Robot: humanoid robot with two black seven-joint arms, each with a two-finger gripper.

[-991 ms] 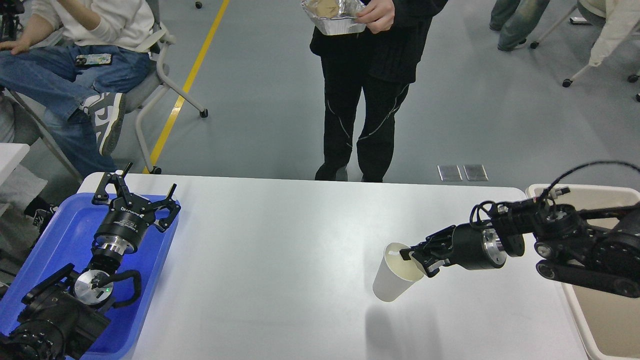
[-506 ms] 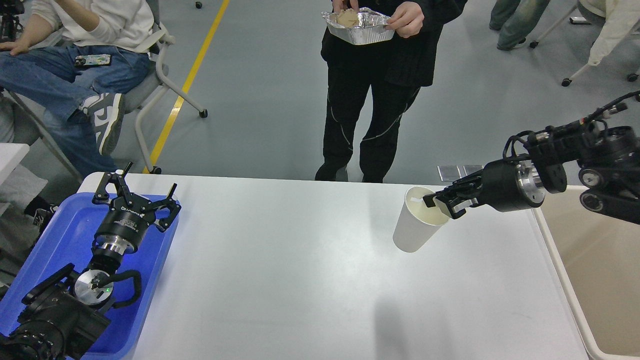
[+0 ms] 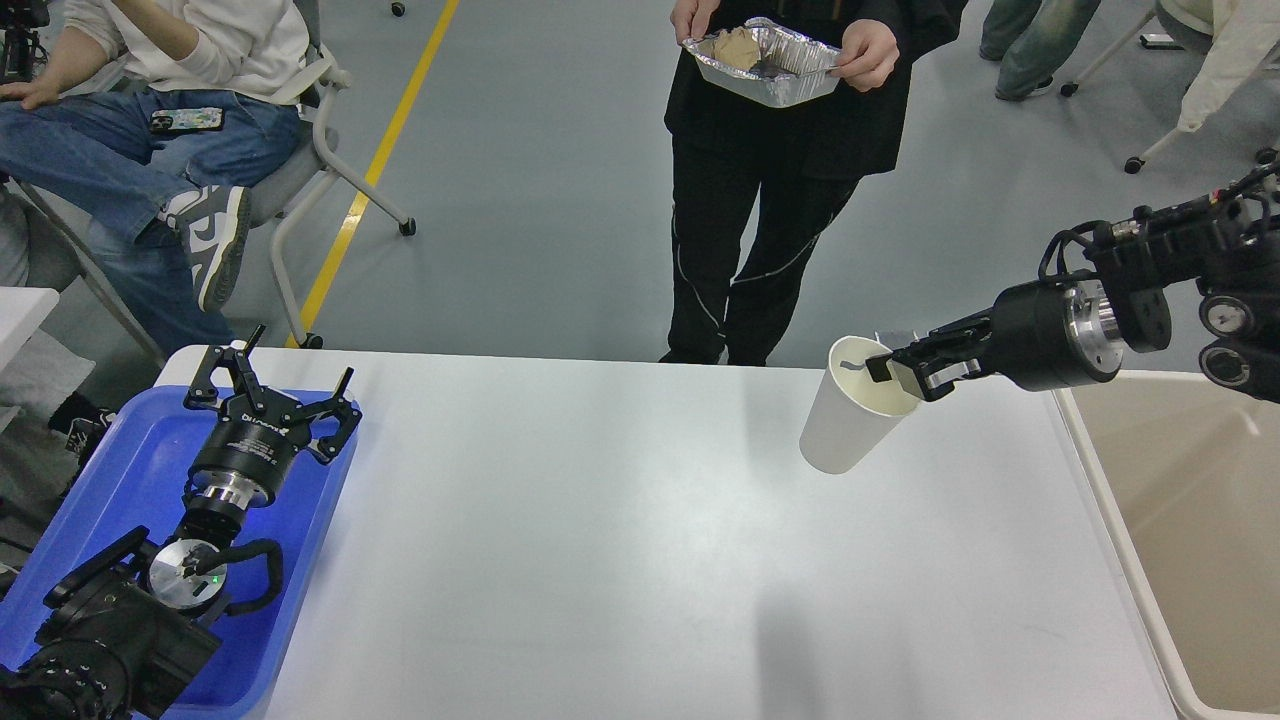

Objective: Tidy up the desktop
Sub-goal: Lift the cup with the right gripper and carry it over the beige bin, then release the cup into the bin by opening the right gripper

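Note:
The white desktop [image 3: 600,520] fills the lower middle of the head view. My right gripper [image 3: 893,372] is shut on the rim of a white paper cup [image 3: 850,420] and holds it tilted, lifted above the desktop's far right part. My left gripper [image 3: 275,385] is open and empty, with its fingers spread, over the far end of the blue tray [image 3: 130,450] at the left.
A beige tub [image 3: 1180,520] stands at the desktop's right edge, under my right arm. A person holding a foil container [image 3: 765,65] stands just beyond the far edge. Seated people and chairs are at the far left and far right.
My right gripper has lifted the cup off the desktop and carried it up and to the right, towards the tub. The left arm has not moved. The standing person has shifted right.

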